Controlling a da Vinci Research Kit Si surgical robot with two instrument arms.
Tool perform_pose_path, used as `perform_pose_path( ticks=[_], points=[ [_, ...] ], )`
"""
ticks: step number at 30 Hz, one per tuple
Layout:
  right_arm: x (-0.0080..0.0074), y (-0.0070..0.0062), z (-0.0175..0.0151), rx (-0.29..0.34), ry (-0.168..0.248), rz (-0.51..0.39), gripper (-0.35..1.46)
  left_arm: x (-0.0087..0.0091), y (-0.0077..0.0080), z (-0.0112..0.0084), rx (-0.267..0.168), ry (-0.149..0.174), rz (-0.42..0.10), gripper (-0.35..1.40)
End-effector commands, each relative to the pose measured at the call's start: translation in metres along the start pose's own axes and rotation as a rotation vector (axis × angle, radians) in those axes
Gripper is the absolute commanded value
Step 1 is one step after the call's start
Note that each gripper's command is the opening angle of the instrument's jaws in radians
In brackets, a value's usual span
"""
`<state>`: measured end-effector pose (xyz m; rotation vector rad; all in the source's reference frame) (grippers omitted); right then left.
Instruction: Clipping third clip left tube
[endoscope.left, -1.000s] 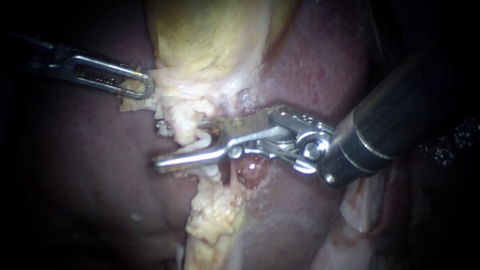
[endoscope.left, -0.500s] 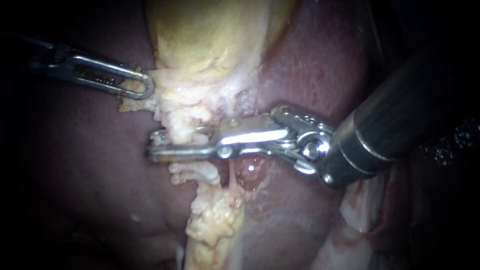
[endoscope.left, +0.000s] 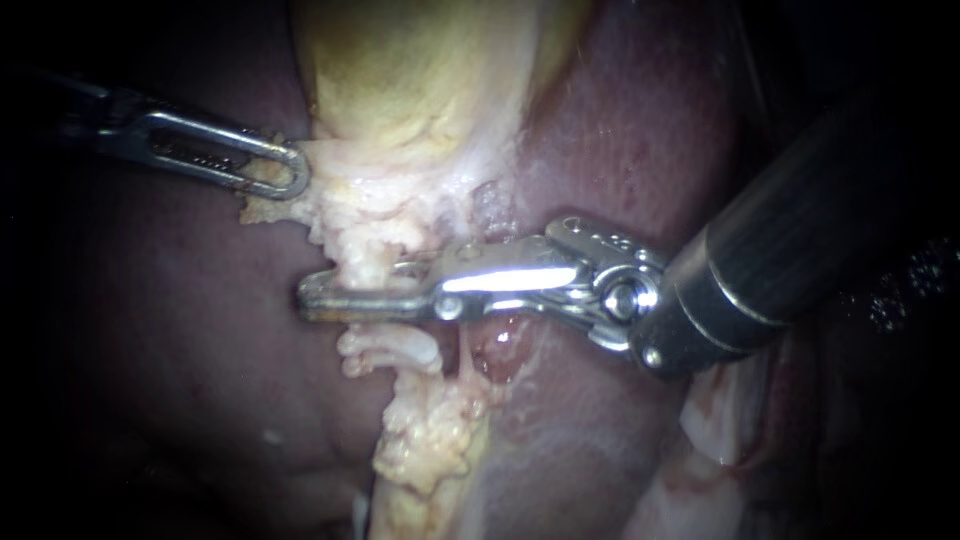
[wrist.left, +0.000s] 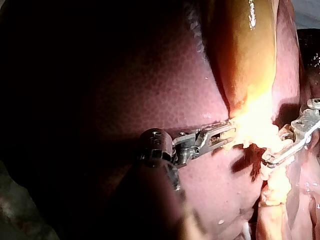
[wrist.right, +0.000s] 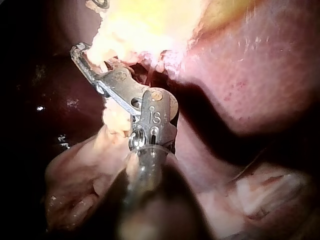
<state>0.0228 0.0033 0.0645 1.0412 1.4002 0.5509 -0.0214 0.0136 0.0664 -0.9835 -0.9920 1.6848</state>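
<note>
Right instrument: jaws clamped on the left tube, one jaw to each side, almost no gap showing.

Hidden or unclear:
- The stretch of tube inside the jaws is covered by metal, so I cannot see whether a clip sits there.
- A white ridged piece lies just below the jaws on the same strand. I cannot tell if it is a clip.
- Both shafts fade into darkness at the endoscope view's edges.
- In the left wrist view glare washes out the pale tissue, and the right instrument shows only from its jaws to its wrist.
- In the right wrist view the right instrument has its tips half sunk in overexposed tissue.

Left tube: its long axis runs from the lower end of the gallbladder down to the fatty band, over the liver. The jaws cross it roughly square.

Pose: the right jaws lie level and point to the endoscope view's left. The wrist is bent and the shaft climbs to the upper right. Left instrument comes in flat, its slotted jaws closed on pale tissue at the gallbladder's lower end, well apart from the right jaws.
</note>
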Motion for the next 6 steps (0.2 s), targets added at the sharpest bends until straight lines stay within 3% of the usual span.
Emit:
perform_pose_path(
  ticks=[1, 6],
  points=[
    [0.0, 0.0, 0.0001, 0.0, 0.0, 0.0, -0.35, 0.0, 0.0, 0.0, 0.0, 0.0, 0.0, -0.35],
    [-0.0001, 0.0001, 0.0001, 0.0, 0.0, 0.005, -0.35, 0.0, 0.0, 0.0, 0.0, 0.0, 0.0, -0.35]
  ],
)
